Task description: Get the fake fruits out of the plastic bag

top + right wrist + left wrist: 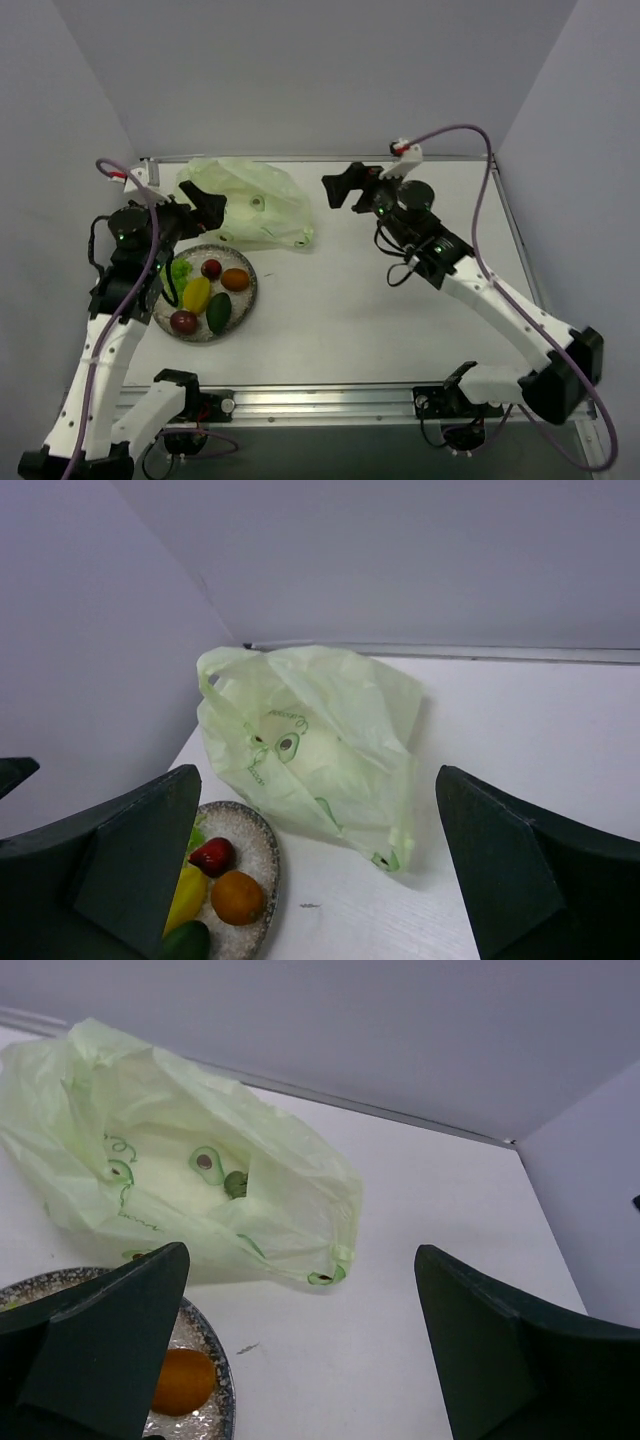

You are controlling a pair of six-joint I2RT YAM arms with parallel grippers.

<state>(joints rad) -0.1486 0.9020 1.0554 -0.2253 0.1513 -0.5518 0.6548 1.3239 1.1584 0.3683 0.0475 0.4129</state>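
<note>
The pale green plastic bag [252, 205] lies crumpled at the back left of the table, and no fruit shows inside it. The fake fruits lie on the grey speckled plate [252, 292]: light green [180, 270], dark red [211, 268], orange [235, 279], yellow [196, 293], dark green [219, 312] and maroon [183, 321]. My left gripper [211, 213] is open and empty, above the plate's far edge, beside the bag's left side. My right gripper [340, 190] is open and empty, raised to the right of the bag. The bag also shows in the left wrist view [190, 1170] and the right wrist view [320, 740].
The plate stands just in front of the bag, near the table's left edge. White walls close in the back and both sides. A metal rail [330, 400] runs along the near edge by the arm bases.
</note>
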